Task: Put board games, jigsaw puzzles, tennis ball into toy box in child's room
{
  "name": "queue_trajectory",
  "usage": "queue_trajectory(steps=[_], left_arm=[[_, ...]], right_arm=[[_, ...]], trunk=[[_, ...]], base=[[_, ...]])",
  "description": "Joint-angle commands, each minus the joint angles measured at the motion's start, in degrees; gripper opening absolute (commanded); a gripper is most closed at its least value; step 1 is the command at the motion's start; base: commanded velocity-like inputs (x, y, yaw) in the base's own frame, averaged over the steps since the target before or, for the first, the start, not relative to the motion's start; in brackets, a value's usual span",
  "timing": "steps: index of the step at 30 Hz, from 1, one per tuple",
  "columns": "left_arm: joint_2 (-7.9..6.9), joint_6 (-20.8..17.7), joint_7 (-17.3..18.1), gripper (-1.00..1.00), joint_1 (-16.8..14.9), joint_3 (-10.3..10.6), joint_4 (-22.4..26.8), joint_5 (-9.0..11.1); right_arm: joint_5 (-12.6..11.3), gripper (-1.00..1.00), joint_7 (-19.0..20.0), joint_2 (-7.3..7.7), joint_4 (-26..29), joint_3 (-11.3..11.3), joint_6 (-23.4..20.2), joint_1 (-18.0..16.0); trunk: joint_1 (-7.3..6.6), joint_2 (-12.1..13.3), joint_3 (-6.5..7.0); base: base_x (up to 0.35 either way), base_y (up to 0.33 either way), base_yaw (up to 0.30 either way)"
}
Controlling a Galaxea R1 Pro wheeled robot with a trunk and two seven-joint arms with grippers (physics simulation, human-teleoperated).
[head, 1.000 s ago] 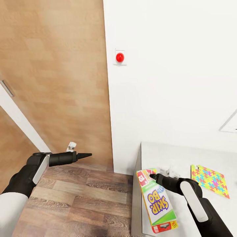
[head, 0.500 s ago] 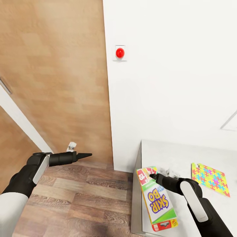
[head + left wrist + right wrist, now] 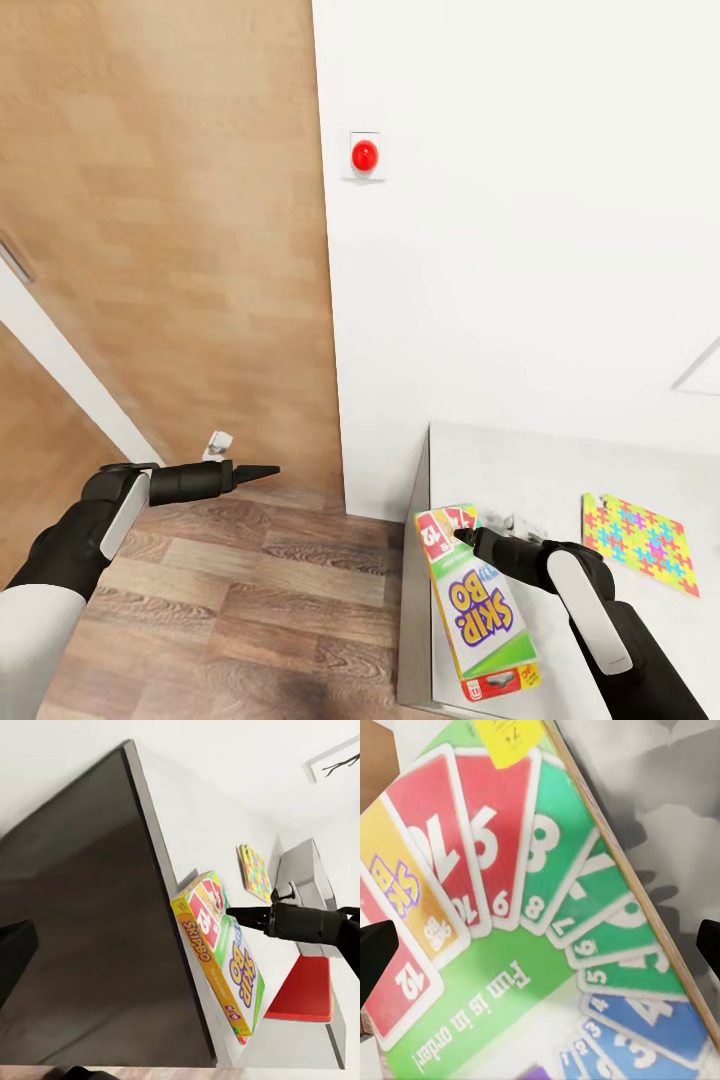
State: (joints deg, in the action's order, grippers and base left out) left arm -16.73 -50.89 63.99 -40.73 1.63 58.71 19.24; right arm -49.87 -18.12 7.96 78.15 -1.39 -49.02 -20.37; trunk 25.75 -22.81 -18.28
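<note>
skip-bo box (image 3: 532, 922) lies close between spread gripper fingertips (image 3: 375, 949).

Room: white wall (image 3: 520, 250) bearing a red round button on a white plate (image 3: 364, 156), light wood door panel (image 3: 170, 250) at left, dark wood-plank floor (image 3: 250, 600), pale grey table (image 3: 530, 470) against the wall.

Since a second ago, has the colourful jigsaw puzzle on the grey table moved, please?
No. The colourful jigsaw puzzle keeps its place against the grey table and its far edge; the whole view shifted alike.
</note>
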Motion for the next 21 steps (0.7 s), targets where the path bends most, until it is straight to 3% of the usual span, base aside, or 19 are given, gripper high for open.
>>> queue_trajectory(steps=[1,21], left_arm=[[-0.05,-0.3,0.0,1.00,0.0,0.1,0.0,0.3],[-0.05,-0.3,0.0,1.00,0.0,0.1,0.0,0.3]], right_arm=[[-0.6,1.00,-0.6,0.05,0.1,-0.1,-0.1,0.0],[-0.6,1.00,-0.6,0.07,0.1,-0.1,0.0,0.0]], trunk=[[0.03,-0.1,-0.10],[0.03,-0.1,-0.11]], base=[[0.000,0.000,0.000],[0.000,0.000,0.000]])
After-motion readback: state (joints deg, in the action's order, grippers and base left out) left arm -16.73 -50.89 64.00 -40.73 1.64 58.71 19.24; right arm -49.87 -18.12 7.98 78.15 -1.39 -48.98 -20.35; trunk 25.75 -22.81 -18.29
